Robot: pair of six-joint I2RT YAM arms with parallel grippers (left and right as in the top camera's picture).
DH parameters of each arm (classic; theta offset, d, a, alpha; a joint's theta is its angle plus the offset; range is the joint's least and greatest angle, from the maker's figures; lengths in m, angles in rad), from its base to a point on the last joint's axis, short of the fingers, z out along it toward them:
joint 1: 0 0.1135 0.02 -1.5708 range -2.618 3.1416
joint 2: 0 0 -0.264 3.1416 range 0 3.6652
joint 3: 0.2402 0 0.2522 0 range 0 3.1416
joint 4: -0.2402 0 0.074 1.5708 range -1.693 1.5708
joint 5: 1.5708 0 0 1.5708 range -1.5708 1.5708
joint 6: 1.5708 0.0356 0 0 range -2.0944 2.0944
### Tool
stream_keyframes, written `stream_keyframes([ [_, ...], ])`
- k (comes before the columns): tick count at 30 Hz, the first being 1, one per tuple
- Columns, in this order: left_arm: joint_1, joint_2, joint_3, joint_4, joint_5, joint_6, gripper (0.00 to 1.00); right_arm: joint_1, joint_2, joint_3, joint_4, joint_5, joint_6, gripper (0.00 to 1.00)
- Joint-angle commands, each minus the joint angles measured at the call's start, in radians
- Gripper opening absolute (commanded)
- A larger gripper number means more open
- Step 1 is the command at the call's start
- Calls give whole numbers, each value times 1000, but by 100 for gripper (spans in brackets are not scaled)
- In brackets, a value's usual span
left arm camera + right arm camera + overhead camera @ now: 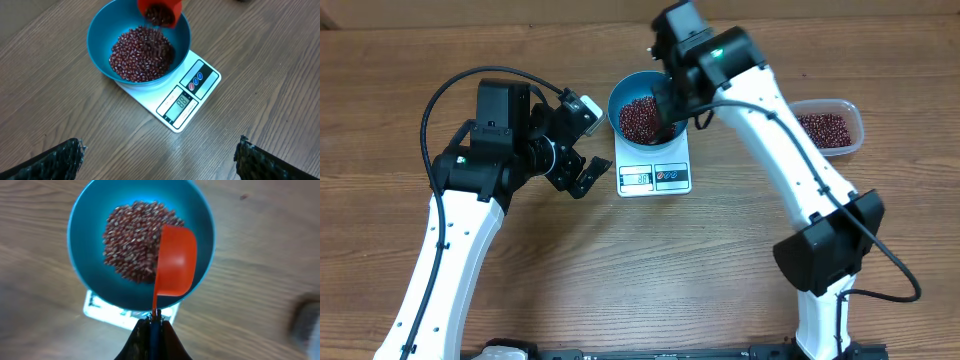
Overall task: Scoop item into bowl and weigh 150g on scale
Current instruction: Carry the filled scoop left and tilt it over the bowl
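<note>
The right arm was seen reaching in over the blue bowl (613,105), wrist angled down. The right gripper (154,322) was clamped tight on the thin handle of an orange scoop (175,262). The scoop was held tipped above the bowl, and red-brown beans (142,55) were seen spilling from its mouth onto the heap inside. The bowl was set on the white scale (197,92), covering its platform. The left arm was bent at the elbow just left of the scale, wrist camera aimed at it. The left gripper (589,143) was spread wide, with nothing between its fingers (60,160). More beans were held in a clear tub (855,125) at the right of the wooden table (620,270). Writing: two digits were shown on the scale's display (182,103), too blurred to be read surely. Red and blue round buttons (196,80) were seen beside it, labels not legible.
</note>
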Motion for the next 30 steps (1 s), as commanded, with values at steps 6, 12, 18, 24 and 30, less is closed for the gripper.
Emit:
stream_keyframes([
  [6,4,4,21,3,5,11,100,53,-5,33,40,204,18,4],
  [12,4,4,21,3,5,11,100,52,-5,33,39,204,18,4],
  [18,4,4,21,3,5,11,99,52,-5,33,41,176,16,4],
  [24,4,4,21,3,5,11,100,19,-14,42,42,-29,-16,4],
  [30,4,4,21,3,5,11,100,-85,-80,45,33,-196,-17,4],
])
